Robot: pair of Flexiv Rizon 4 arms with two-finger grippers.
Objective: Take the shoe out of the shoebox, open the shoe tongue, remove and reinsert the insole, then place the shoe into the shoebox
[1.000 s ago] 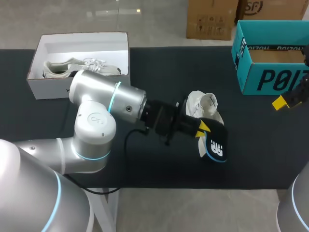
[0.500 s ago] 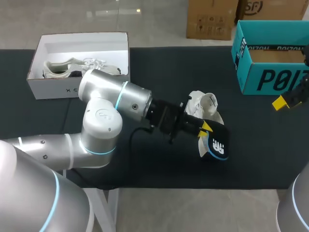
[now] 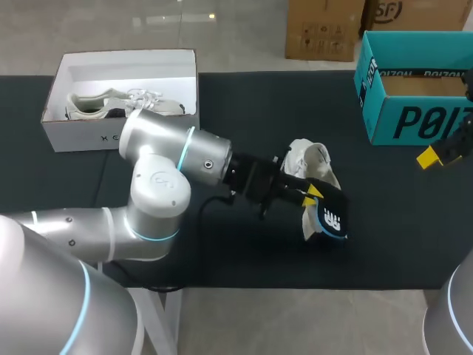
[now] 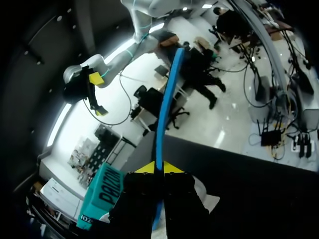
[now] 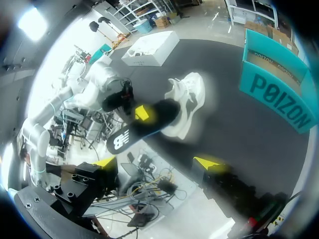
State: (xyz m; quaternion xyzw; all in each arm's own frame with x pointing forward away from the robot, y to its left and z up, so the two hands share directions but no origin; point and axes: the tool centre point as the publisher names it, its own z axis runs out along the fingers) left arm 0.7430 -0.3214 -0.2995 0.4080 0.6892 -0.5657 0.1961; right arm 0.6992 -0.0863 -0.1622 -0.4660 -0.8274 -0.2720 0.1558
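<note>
Sitting near the middle of the dark table cover [image 3: 244,103], the white lace-up shoe [image 3: 309,161] is out of its box, with its open mouth turned toward the left arm. The flat black insole with a blue edge [image 3: 329,219] is right beside it, on the side nearer the robot. One end of the insole meets the shoe at its mouth. I cannot tell if that end is inside the shoe or only against it. The other end, with a white mark on it, sticks out toward the table's near edge.

The left gripper [image 3: 310,195] has the insole. Its two yellow tips pinch the thin sheet from both flat sides, about halfway along it. In the left wrist view the insole shows edge-on, as a blue strip going up the picture from the fingers. So the long way of the insole runs across the fingers, and the shoe lies just past it.

The right gripper [image 3: 442,152] is well apart, over by the teal cardboard shoebox [image 3: 414,122], and its fingers are spread wide with nothing in them. The left arm is much nearer the shoe. I think the next move turns on how the insole lines up with the shoe's mouth.

The white cardboard shoebox [image 3: 81,137] at the far left holds a second pale shoe [image 3: 111,103]
</note>
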